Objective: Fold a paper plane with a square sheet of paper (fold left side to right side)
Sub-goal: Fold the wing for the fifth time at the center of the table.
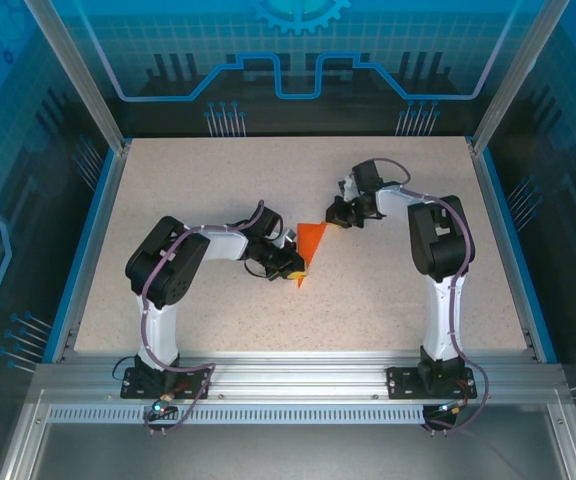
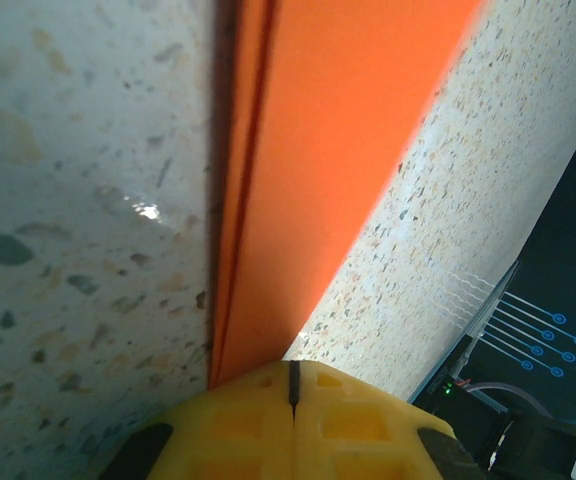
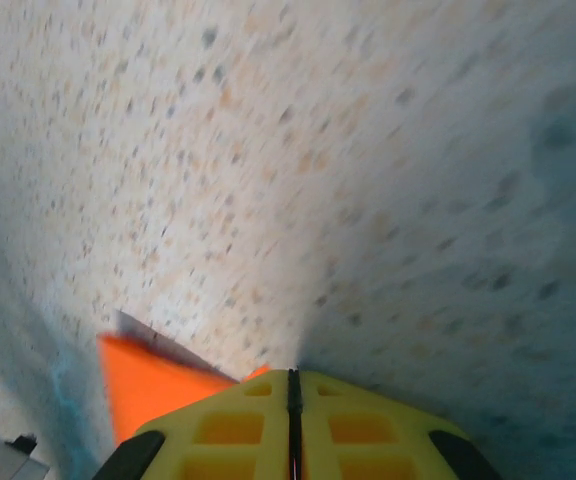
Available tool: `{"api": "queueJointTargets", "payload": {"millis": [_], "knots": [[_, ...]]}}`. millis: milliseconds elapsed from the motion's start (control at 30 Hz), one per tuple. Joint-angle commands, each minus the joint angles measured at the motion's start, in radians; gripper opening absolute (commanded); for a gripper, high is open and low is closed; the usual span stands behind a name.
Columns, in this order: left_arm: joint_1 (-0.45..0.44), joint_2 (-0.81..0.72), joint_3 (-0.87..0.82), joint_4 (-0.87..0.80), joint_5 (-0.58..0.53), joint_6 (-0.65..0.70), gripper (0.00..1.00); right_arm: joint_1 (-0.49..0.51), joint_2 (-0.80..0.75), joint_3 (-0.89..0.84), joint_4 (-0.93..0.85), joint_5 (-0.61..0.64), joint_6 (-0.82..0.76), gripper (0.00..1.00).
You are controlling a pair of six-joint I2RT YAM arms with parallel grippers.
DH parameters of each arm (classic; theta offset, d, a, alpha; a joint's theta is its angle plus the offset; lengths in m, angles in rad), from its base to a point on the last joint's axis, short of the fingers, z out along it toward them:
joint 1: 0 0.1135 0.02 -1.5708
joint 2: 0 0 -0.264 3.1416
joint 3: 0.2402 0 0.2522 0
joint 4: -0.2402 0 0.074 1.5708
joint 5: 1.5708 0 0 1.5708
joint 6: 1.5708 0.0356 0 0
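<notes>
The square sheet of paper [image 1: 312, 243], bright orange, lies mid-table folded into a narrow triangle that points toward the near edge. My left gripper [image 1: 293, 268] is shut, its yellow tips resting on the narrow near end. In the left wrist view the folded layers [image 2: 338, 150] run straight away from the closed jaws [image 2: 293, 375]. My right gripper [image 1: 334, 218] is at the sheet's far right corner. In the right wrist view its jaws [image 3: 293, 378] are shut, with the orange paper [image 3: 153, 385] spreading to the left beneath them and a sliver of orange in the seam.
The speckled tabletop [image 1: 398, 290] has blue rims on the left [image 1: 88, 250] and right [image 1: 503, 250]. An aluminium rail [image 1: 288, 385] runs along the near edge by the arm bases. Slanted frame posts [image 1: 73, 70] stand at the back corners.
</notes>
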Motion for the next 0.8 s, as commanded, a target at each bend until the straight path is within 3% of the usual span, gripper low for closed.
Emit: {"api": "queueJointTargets", "payload": {"millis": [0, 233, 467, 767], "knots": [[-0.005, 0.049, -0.020, -0.109, -0.041, -0.017, 0.00, -0.039, 0.016, 0.038, -0.010, 0.049, -0.015, 0.10], [-0.005, 0.043, -0.020, -0.104, -0.043, -0.015, 0.00, -0.029, -0.137, -0.065, 0.018, 0.054, -0.015, 0.10], [-0.006, 0.040, -0.020, -0.106, -0.048, -0.016, 0.00, 0.052, -0.303, -0.264, 0.113, 0.000, 0.039, 0.10], [-0.006, 0.038, -0.020, -0.104, -0.049, -0.014, 0.00, 0.181, -0.299, -0.351, 0.234, -0.056, 0.135, 0.10]]}}
